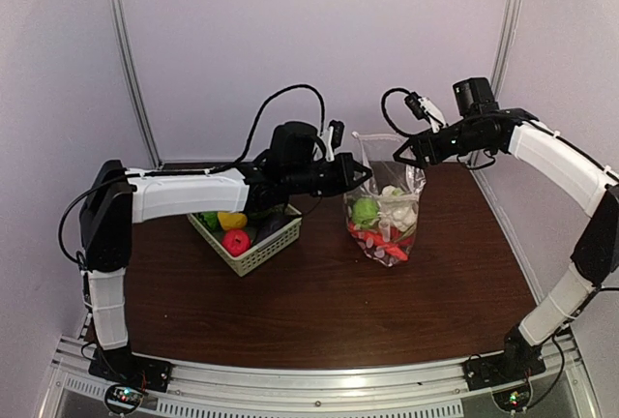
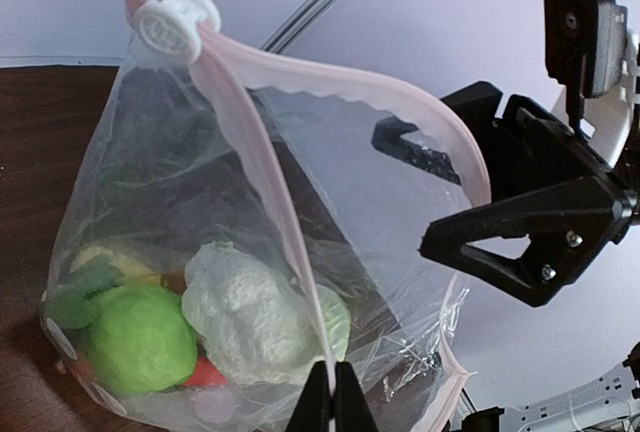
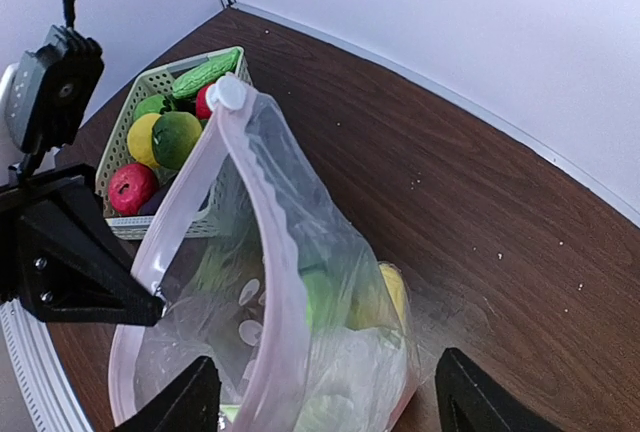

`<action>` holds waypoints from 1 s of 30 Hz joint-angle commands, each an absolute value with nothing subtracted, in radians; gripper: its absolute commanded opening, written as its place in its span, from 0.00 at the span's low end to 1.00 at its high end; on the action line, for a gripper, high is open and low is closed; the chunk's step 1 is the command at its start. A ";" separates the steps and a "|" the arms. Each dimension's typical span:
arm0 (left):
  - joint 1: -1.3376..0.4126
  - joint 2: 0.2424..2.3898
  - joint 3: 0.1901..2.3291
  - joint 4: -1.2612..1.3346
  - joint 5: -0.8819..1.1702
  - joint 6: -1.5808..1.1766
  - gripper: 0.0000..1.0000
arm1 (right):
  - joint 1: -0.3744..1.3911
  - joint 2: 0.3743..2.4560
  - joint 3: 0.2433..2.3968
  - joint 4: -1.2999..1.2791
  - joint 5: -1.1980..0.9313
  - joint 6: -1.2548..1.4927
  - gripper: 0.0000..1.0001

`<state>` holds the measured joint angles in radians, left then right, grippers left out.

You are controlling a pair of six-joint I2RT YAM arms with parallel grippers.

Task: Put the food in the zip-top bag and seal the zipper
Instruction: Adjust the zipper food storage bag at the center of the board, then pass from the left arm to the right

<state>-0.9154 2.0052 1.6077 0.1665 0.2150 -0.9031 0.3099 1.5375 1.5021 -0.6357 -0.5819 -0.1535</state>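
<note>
The zip-top bag (image 2: 400,202) is clear, crinkly plastic film, glinting at its creases; its zipper (image 2: 253,172) is a smooth, pale pink strip. The food (image 2: 140,337) inside looks glossy plastic. The basket (image 3: 150,80) is matt green plastic lattice, the worktop (image 3: 450,152) dark wood grain.

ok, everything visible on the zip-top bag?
The zip-top bag is clear crinkly plastic, standing upright on the table, mouth open. A pink zipper strip rims the mouth, white slider at one end. Inside: green ball, cauliflower, red pieces. The left end effector pinches one rim; the right end effector straddles the other, open.
</note>
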 commanded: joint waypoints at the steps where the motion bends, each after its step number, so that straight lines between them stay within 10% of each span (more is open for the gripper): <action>1: -0.918 1.987 1.587 0.287 0.252 -0.930 0.00 | 0.357 1.596 1.600 -0.732 -0.528 -0.146 0.75; 5: -0.926 1.977 1.597 0.276 0.234 -0.931 0.00 | 0.464 1.562 1.646 -0.775 -0.282 -0.147 0.72; 11: -0.953 1.940 1.598 0.238 0.148 -0.906 0.00 | 0.518 1.494 1.630 -0.775 0.029 -0.113 0.43; 26: -0.978 1.902 1.559 0.235 0.038 -0.874 0.00 | 0.518 1.495 1.582 -0.850 -0.064 -0.113 0.30; 30: -0.980 1.904 1.555 0.236 0.027 -0.865 0.00 | 0.518 1.485 1.585 -0.847 -0.075 -0.110 0.07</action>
